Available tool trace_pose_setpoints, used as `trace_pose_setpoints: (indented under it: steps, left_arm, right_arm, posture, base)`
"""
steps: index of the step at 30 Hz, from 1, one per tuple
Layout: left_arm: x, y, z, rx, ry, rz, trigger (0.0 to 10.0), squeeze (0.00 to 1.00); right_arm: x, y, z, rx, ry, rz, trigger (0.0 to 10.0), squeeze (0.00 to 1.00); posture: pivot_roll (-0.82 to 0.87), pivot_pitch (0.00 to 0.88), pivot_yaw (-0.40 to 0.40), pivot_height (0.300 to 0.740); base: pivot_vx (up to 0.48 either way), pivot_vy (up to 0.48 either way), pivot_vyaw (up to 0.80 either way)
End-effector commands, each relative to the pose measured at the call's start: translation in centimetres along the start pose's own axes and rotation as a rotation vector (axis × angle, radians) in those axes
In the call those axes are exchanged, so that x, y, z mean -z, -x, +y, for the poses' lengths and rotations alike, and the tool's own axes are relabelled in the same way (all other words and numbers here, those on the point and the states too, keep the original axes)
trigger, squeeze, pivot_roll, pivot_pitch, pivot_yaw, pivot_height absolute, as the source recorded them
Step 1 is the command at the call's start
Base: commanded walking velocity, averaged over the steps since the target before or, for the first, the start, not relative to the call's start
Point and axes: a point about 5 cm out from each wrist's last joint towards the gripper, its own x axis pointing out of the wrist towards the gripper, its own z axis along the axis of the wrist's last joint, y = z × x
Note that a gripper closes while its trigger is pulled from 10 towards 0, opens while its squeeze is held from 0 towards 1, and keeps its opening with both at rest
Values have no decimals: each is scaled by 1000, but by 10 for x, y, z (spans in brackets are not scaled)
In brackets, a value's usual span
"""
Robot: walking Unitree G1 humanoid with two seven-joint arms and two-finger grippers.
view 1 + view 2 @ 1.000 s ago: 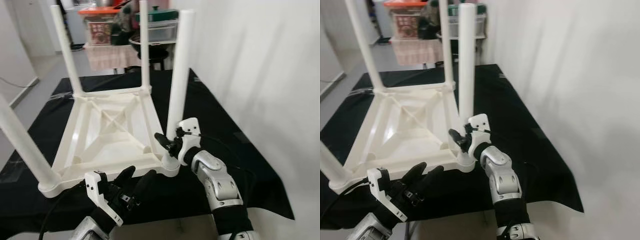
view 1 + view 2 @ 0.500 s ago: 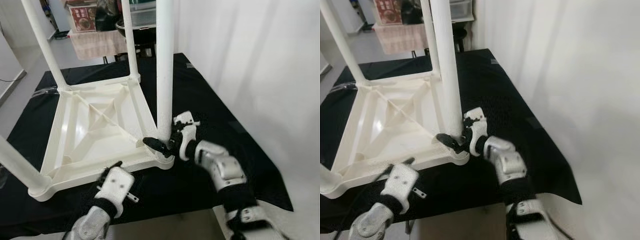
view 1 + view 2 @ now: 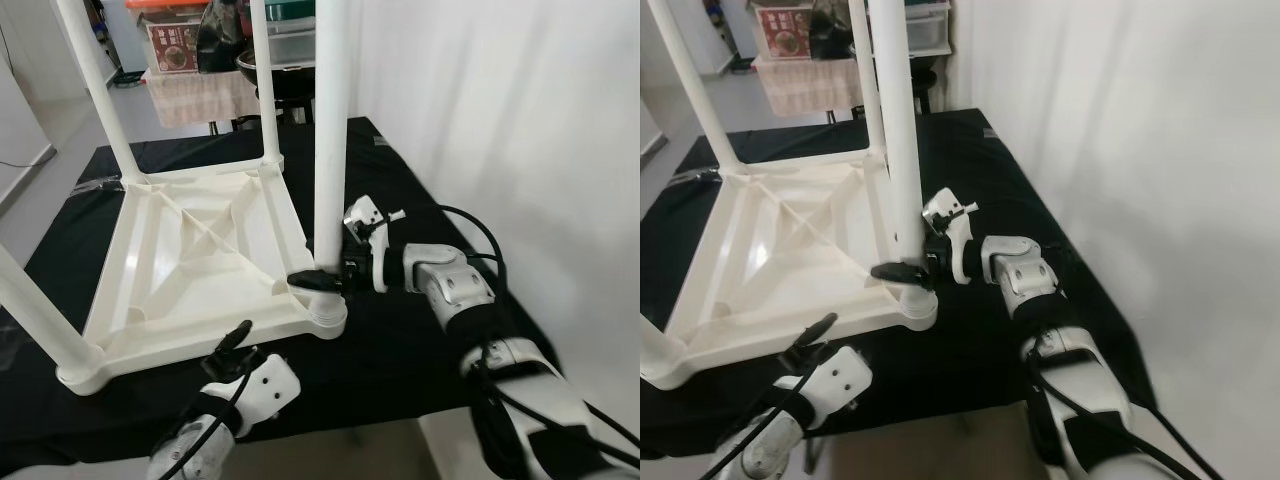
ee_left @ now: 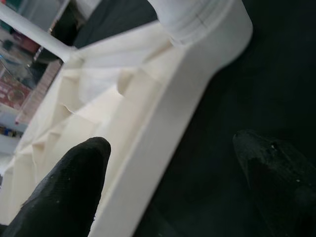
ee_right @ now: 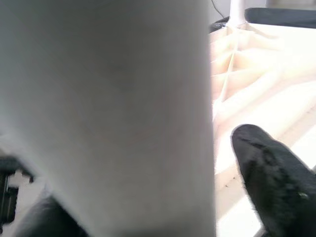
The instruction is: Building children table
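- The white table (image 3: 200, 250) lies upside down on the black cloth (image 3: 430, 200), legs up.
- Right gripper (image 3: 322, 281) reaches in level from the right — fingers open round the base of the near leg (image 3: 330, 130).
- Left gripper (image 4: 173, 173) sits low at the table's near edge, fingers spread, holding nothing.

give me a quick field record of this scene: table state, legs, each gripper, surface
table: white plastic table, upside down
legs: four white legs upright in the corner sockets
right gripper: fingers around the base of the near right leg
left gripper: open, astride the table's near edge by that corner
surface: black cloth under the table
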Motion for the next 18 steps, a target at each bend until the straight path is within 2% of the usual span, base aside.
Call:
trace_pose_setpoints:
  steps: [1, 2, 8, 11, 12, 13, 14, 15, 16, 17, 18]
  left_arm:
    - [4, 0, -2, 3, -24, 26, 10000, 0]
    - [4, -3, -6, 3, -49, 45, 10000, 0]
    - [7, -5, -11, 14, -59, 88, 10000, 0]
    - [6, -5, -11, 3, -71, 88, 10000, 0]
    - [7, -4, -12, 2, -71, 90, 10000, 0]
    - [7, -4, -12, 2, -71, 90, 10000, 0]
    - [7, -2, -12, 2, -72, 93, 10000, 0]
    - [7, -1, -12, 1, -72, 95, 10000, 0]
    - [7, -1, -12, 1, -72, 95, 10000, 0]
    - [8, 1, -11, 0, -72, 97, 10000, 0]
    - [9, 2, -10, -1, -73, 100, 10000, 0]
  right_arm:
    - [3, -6, 3, -9, -11, 5, 667, 0]
    - [3, -6, 2, -5, -32, -6, 0, 0]
    - [10, 4, -2, 8, -67, -30, 0, 0]
    - [17, 12, -9, 71, -70, -23, 0, 0]
    - [24, 16, -14, 161, -91, -17, 0, 0]
    - [24, 16, -14, 161, -91, -17, 0, 0]
    - [36, 16, -21, 456, -148, -52, 0, 0]
    - [64, 15, -10, 647, -230, -9, 0, 0]
    - [64, 15, -10, 647, -230, -9, 0, 0]
    - [82, 18, 1, 780, -287, 30, 0, 0]
    - [95, 15, 19, 824, -328, 28, 0, 0]
  posture:
    - [64, 0, -8, 740]
    - [64, 0, -9, 740]
    - [39, 0, 9, 740]
    - [34, 0, 9, 740]
    - [40, 0, -9, 740]
    - [40, 0, -9, 740]
    - [45, 0, -16, 740]
    - [32, 0, -4, 740]
    - [32, 0, -4, 740]
    - [24, 0, 3, 740]
    - [4, 0, 24, 740]
  base:
    - [0, 0, 0]
    - [0, 0, 0]
    - [0, 0, 0]
    - [0, 0, 0]
    - [0, 0, 0]
    - [0, 0, 0]
    - [0, 0, 0]
    - [0, 0, 0]
    - [0, 0, 0]
    - [0, 0, 0]
    - [0, 0, 0]
